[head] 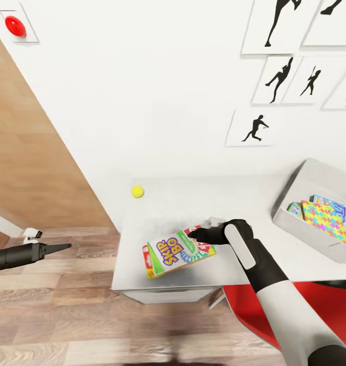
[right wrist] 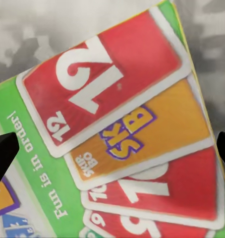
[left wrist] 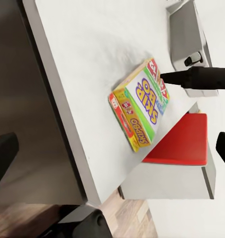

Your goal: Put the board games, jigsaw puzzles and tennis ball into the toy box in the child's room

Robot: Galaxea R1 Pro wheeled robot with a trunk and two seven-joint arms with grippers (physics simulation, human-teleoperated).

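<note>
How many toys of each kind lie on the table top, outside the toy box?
Board game: 1
Tennis ball: 1
Total: 2

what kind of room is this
Probably a child's bedroom or playroom. Black athlete silhouette pictures hang on the white wall, a white table holds a Skip-Bo game and a tennis ball, and a grey toy box holds puzzle boxes.

Skip-Bo box [head: 178, 252]: on tabletop [head: 233, 203], near front edge, left part.
Tennis ball [head: 137, 191]: on tabletop, behind box, by wall.
Toy box [head: 315, 203]: on tabletop, far right.
Jigsaw puzzles [head: 325, 218]: in toy box.
Right hand [head: 200, 235]: over box's right end.
</note>
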